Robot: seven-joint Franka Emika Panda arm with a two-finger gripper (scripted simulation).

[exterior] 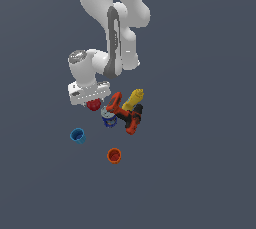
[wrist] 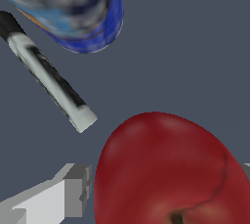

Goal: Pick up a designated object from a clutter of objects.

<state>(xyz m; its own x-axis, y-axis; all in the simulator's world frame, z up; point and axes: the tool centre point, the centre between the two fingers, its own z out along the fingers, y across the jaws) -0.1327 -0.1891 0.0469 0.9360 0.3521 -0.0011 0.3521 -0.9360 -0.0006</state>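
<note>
The dark-red apple sits directly under my gripper, at the exterior view's left of the clutter. In the wrist view the apple fills the space between my fingers, its dimple near the frame's edge. One grey finger lies against one side of the apple, and a sliver of the other finger shows at the opposite side. The jaws look closed on the apple. The blue can, the red-and-black drill and the yellow bottle lie close beside it.
A blue cup and an orange cup stand apart on the dark floor. In the wrist view the blue can looms close, and a white-and-black marker lies between it and the apple.
</note>
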